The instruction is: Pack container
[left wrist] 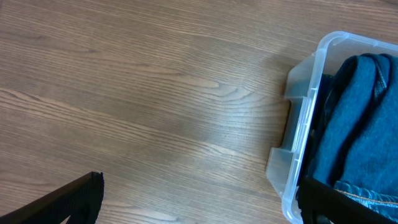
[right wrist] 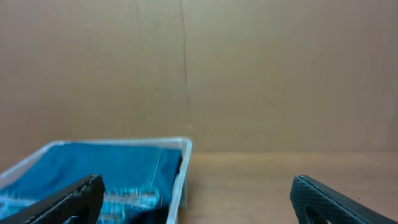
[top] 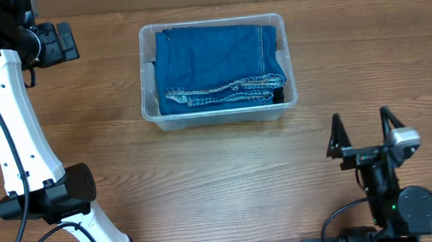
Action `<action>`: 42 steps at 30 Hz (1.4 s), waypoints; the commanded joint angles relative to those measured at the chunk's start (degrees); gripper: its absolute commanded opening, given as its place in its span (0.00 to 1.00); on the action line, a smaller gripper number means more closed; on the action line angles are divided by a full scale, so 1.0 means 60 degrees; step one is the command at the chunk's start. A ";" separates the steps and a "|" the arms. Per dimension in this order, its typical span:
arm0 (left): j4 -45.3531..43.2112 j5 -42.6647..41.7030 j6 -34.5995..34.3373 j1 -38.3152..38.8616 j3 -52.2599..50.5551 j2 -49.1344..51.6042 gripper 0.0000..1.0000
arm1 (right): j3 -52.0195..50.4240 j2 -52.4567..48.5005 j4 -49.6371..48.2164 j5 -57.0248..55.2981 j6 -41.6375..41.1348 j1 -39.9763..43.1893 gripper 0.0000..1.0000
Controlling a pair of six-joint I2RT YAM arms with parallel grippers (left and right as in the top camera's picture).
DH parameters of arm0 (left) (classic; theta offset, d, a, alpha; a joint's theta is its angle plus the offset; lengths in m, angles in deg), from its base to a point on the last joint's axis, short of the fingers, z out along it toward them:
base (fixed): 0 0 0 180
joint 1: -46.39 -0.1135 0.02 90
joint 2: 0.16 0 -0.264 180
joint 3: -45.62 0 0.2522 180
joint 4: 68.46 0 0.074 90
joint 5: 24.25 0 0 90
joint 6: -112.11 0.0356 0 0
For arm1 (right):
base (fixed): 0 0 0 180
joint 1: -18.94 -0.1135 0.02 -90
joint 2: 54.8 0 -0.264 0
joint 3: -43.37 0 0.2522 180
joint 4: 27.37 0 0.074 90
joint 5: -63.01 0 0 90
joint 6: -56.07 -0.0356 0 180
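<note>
Black fingertips [left wrist: 68, 199] sit in the two bottom corners of my left wrist view, wide apart, with only the wood-grain bench [left wrist: 155, 93] between them. So the left gripper [left wrist: 199, 208] is spread and empty.

At the right edge of that view is the clear rectangular plastic container [left wrist: 298, 81], with rounded corners and a rimmed edge. One fingertip overlaps its near corner in the picture; I cannot tell whether they touch.

Overhead, the container [top: 216, 118] stands on the bench [top: 204, 181] at far centre. Folded blue denim [top: 213, 58] with a pale stitched hem fills it almost wall to wall. The left gripper [top: 52, 42] hangs off the container's left side, apart from it.

The right gripper [top: 363, 132] is near my edge of the bench, to the right and well apart from the container. Its fingers are parted with nothing between them.

The right wrist view shows the container [right wrist: 185, 149] and the denim [right wrist: 93, 168] low on the left, blurred.
</note>
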 commanded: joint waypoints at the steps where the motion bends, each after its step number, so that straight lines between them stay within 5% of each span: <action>1: 0.0004 0.0051 -0.0131 -0.0018 -0.0022 0.0055 1.00 | -0.1126 0.0929 -0.0608 0.0098 -0.0098 0.0106 1.00; 13: 0.0004 0.0051 -0.0135 -0.0018 -0.0025 0.0058 1.00 | -0.3399 0.2055 -0.1592 -0.0335 -0.0095 0.0215 1.00; 17: 0.0004 0.0051 -0.0135 -0.0018 -0.0025 0.0058 1.00 | -0.3388 0.2055 -0.0466 -0.0455 -0.0095 0.0124 1.00; 42: -0.0022 -0.0142 -0.0138 -0.0015 -0.0025 0.0073 1.00 | -0.3384 0.2047 -0.0397 -0.1118 -0.0091 0.0124 1.00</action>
